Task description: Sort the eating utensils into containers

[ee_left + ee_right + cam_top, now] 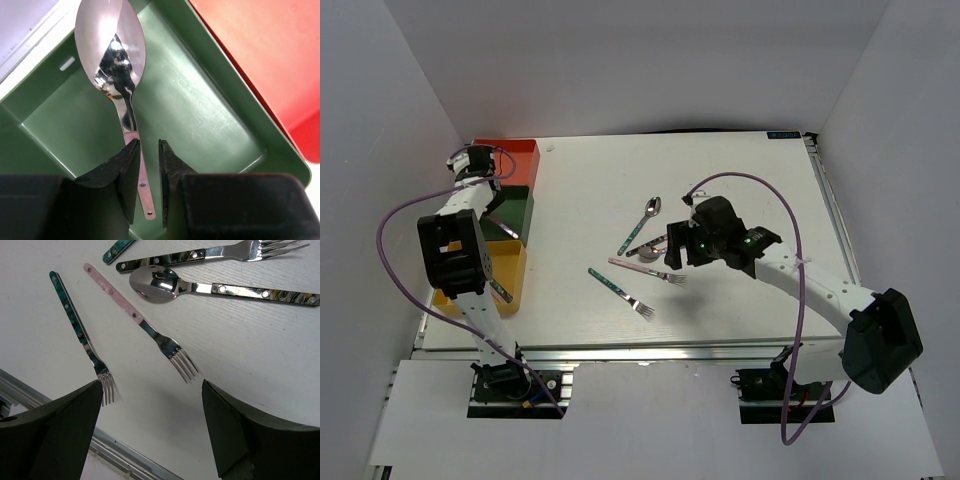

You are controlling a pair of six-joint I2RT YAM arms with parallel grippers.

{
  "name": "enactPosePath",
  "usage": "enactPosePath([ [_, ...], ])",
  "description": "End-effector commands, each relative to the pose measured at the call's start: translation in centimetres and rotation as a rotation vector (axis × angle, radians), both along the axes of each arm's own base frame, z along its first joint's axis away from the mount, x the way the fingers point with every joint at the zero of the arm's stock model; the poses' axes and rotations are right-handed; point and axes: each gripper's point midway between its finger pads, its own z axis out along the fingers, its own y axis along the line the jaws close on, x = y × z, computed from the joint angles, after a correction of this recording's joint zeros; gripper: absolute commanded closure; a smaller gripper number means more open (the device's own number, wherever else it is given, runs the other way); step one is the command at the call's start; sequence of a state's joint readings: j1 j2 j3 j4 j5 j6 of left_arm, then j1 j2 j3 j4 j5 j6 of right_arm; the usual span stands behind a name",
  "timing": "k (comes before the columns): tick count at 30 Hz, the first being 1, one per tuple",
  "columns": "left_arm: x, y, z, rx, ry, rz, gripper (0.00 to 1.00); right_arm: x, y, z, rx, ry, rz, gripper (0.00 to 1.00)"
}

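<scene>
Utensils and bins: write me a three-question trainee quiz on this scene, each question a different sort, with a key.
1. True or false: the spoon beneath the left gripper is over the dark green bin.
2. Choose one. The right gripper is: A shut on a fork; B open, holding nothing; C shut on a spoon.
3. Fill in: the bin topmost in the overhead view is coloured ___.
Key: 1 true; 2 B; 3 orange-red, the orange-red bin.
</scene>
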State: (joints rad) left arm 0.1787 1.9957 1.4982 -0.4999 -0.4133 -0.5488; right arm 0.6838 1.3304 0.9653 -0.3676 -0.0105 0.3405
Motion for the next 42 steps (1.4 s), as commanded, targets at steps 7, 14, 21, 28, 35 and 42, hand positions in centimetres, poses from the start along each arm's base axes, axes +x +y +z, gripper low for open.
enactPosePath([
  [7, -0.6, -0.2, 3.2, 0.030, -0.057, 0.007, 0.46, -0.2, 0.0, 1.5, 0.025, -0.032, 0.007, 0.15],
  [14, -0.9, 0.4, 4.7, 0.072, -0.062, 0.031, 0.41, -0.2, 0.4, 1.4, 0.034, -0.023, 0.018, 0.15],
  [21, 0.6, 1.6, 1.9, 0.045, -0.021, 0.048, 0.50, 0.0, 0.5, 1.4, 0.014, -0.019, 0.028, 0.15],
  [28, 0.8, 1.9, 0.6, 0.049, 0.004, 0.053, 0.58, 0.0, 0.7, 1.4, 0.015, -0.006, 0.035, 0.15],
  [35, 0.6, 1.7, -0.2, 0.037, 0.012, 0.040, 0.64, 0.1, 1.2, 1.3, 0.025, 0.006, 0.043, 0.15],
  [42, 0.7, 0.6, -2.0, -0.017, 0.016, -0.003, 0.80, 0.1, 1.0, 1.4, 0.020, 0.000, 0.038, 0.15],
])
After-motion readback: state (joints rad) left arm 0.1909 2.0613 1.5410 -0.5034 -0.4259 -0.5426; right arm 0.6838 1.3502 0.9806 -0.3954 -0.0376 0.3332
